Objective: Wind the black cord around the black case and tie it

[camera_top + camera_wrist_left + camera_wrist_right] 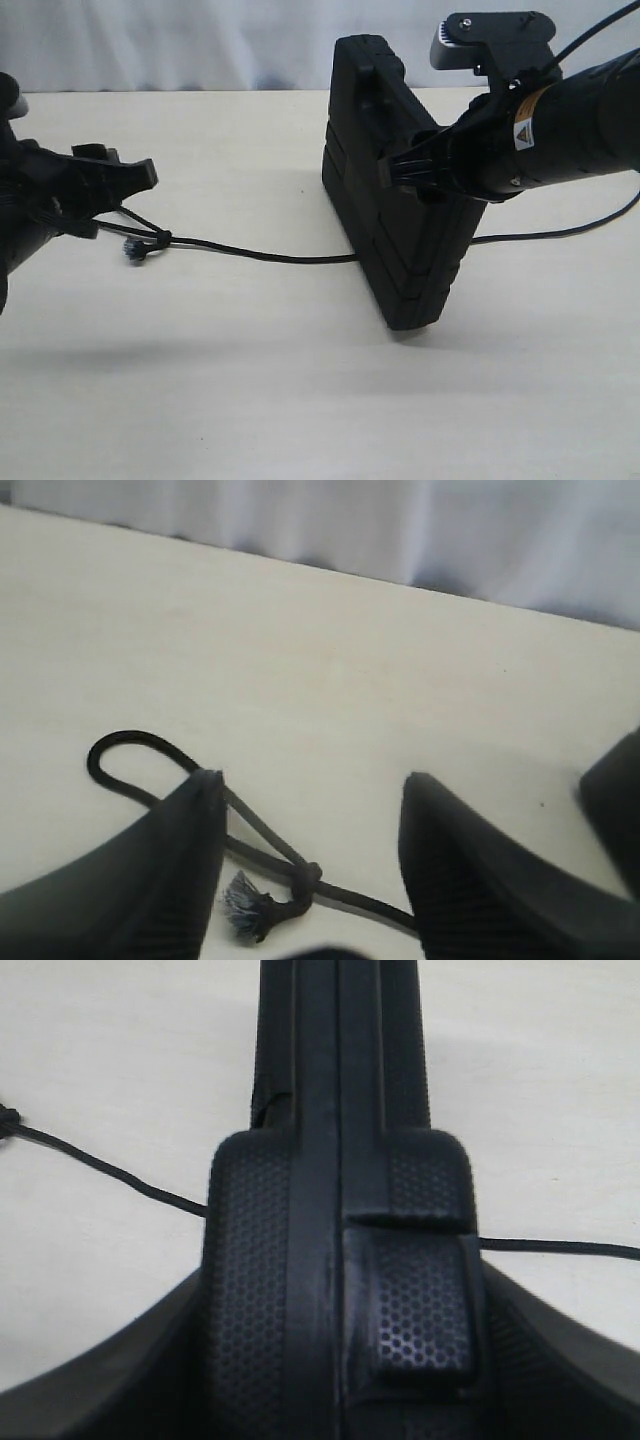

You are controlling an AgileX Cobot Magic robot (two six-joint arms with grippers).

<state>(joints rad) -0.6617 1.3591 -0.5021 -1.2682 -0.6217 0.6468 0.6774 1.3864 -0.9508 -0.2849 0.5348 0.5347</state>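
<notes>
left claw (315,780): raised, jaws apart | right claw (340,1290): jaws clamped

Bright, even light; soft shadows; wrist close-ups slightly blurred

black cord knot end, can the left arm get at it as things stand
Probably yes: the jaws of the left arm stand apart right above the black cord, whose knot and loop lie on the table with nothing over them.

Black case (400,260) blocks centre; black cord (250,252) crosses left; front tabletop (300,400) open
</notes>
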